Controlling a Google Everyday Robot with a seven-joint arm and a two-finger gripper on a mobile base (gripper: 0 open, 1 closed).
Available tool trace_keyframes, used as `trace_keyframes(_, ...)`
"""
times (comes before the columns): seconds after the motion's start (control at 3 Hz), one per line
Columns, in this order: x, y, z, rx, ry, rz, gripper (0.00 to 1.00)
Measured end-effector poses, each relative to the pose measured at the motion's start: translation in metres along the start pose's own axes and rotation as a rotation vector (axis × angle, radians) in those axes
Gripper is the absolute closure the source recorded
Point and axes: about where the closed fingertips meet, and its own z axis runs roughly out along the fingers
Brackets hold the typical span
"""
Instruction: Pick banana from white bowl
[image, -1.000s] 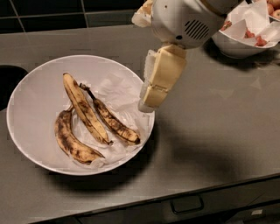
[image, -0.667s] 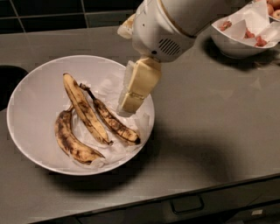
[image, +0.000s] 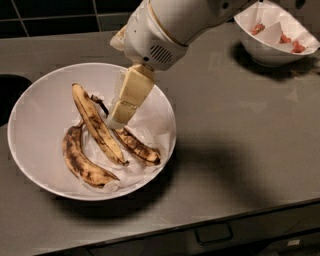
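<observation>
The white bowl (image: 35, 115) sits at the left of the grey counter, lined with crumpled white paper. Three overripe bananas lie in it. The banana (image: 97, 125) is the longest and nearly straight, running from upper left to lower right in the bowl's middle. My gripper (image: 116, 122), cream-coloured on a white arm, reaches down from the upper right over the bowl. Its tip is just right of the banana's middle, over the stem end of the darker thin banana (image: 139, 148). It holds nothing that I can see.
A shorter curved banana (image: 80, 161) lies left of the long one. A smaller white bowl (image: 272, 47) with red bits stands at the back right. A dark opening (image: 10, 95) is at the left edge. The counter's front edge with a drawer handle (image: 214, 233) is below.
The arm has moved left and down, from beside the bowl's right rim to above the bowl near the long banana. The bananas have not moved.
</observation>
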Motion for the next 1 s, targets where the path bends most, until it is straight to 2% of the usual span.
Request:
trace_keyframes(0.33, 0.000, 0.000, 0.000, 0.000, 0.000, 0.000, 0.00)
trace_keyframes(1.0, -0.024, 0.000, 0.020, 0.027, -0.062, 0.066, 0.00)
